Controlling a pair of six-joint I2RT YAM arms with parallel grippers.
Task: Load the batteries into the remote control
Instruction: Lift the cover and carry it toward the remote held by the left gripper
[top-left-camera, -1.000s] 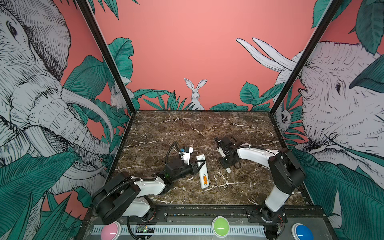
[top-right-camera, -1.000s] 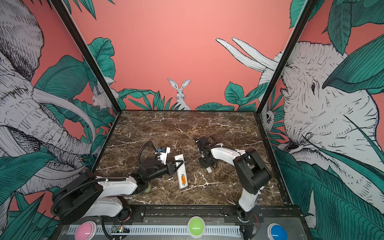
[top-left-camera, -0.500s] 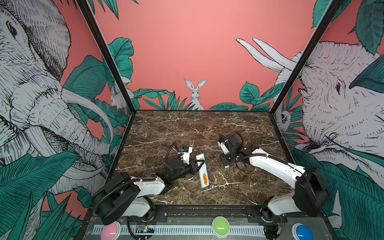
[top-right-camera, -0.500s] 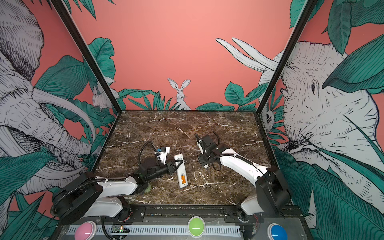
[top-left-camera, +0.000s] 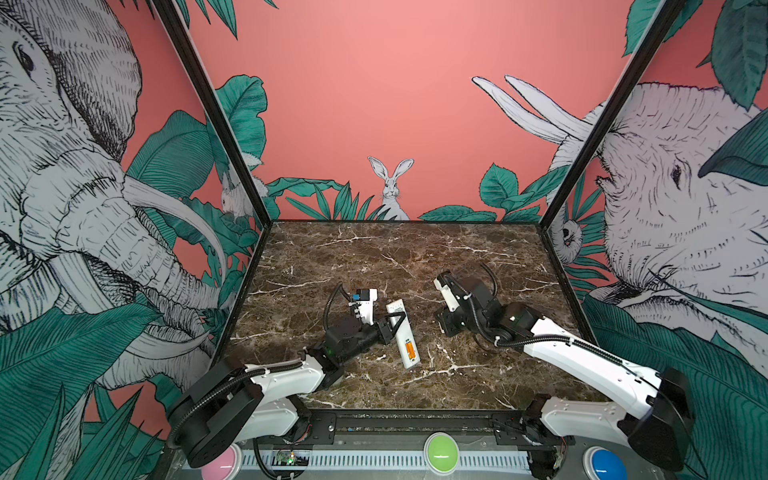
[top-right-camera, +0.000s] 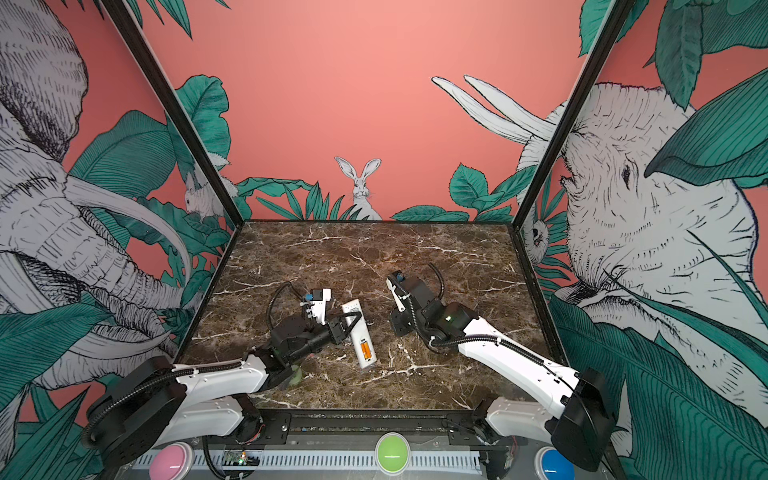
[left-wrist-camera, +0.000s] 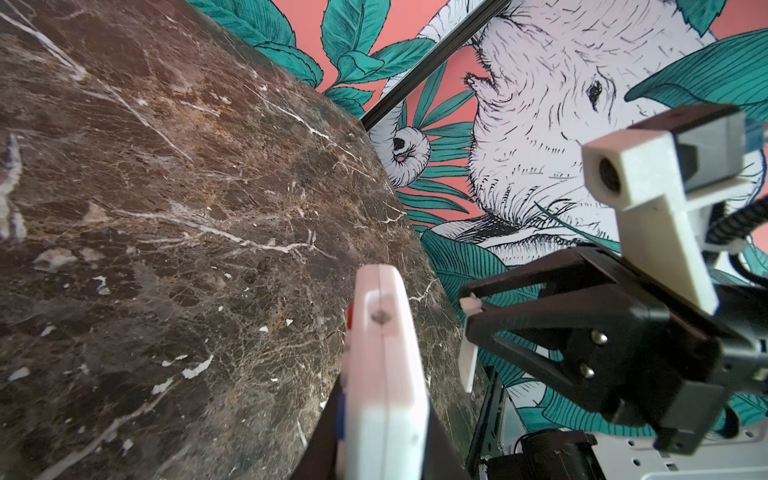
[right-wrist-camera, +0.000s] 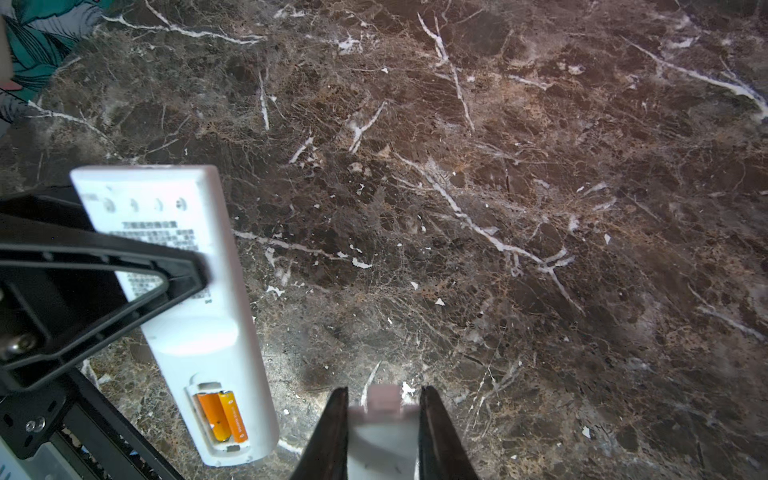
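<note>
Okay, edges first: the desk (top-left-camera: 374, 257) is boxed in by three painted walls, pink at the back wall (top-left-camera: 374, 83), with black corner posts (top-left-camera: 198, 83) at the seams. Both arms reach in over the front rail. Behind the two wrists the brown, white-veined marble runs open to the back wall, and a strip of it separates the two end effectors.

On the left, the left end effector (top-left-camera: 400, 324) is clamped across the far half of the remote control (top-left-camera: 397, 309). One black triangular finger (right-wrist-camera: 124, 253) lies over the printed white back. The remote is a long, slim, smooth plastic bar with rounded corners. It sits back up near the desk's middle, a little to the left, with one end angled toward the front rail. Whether it rests on the marble or hangs just above it, I can't tell.

Look at the compartment at that front end, it's uncovered. The batteries (right-wrist-camera: 222, 415), two glossy orange cylinders, lie side by side inside it, lengthwise.

Over to the right, well apart from the remote, the right end effector (right-wrist-camera: 384, 390) points down at the marble. It is pinched tight on a small flat white cover strip (right-wrist-camera: 382, 432), held between its two dark fingers.

Along the front sit three round buttons, pink, green (top-left-camera: 441, 452) and blue.
</note>
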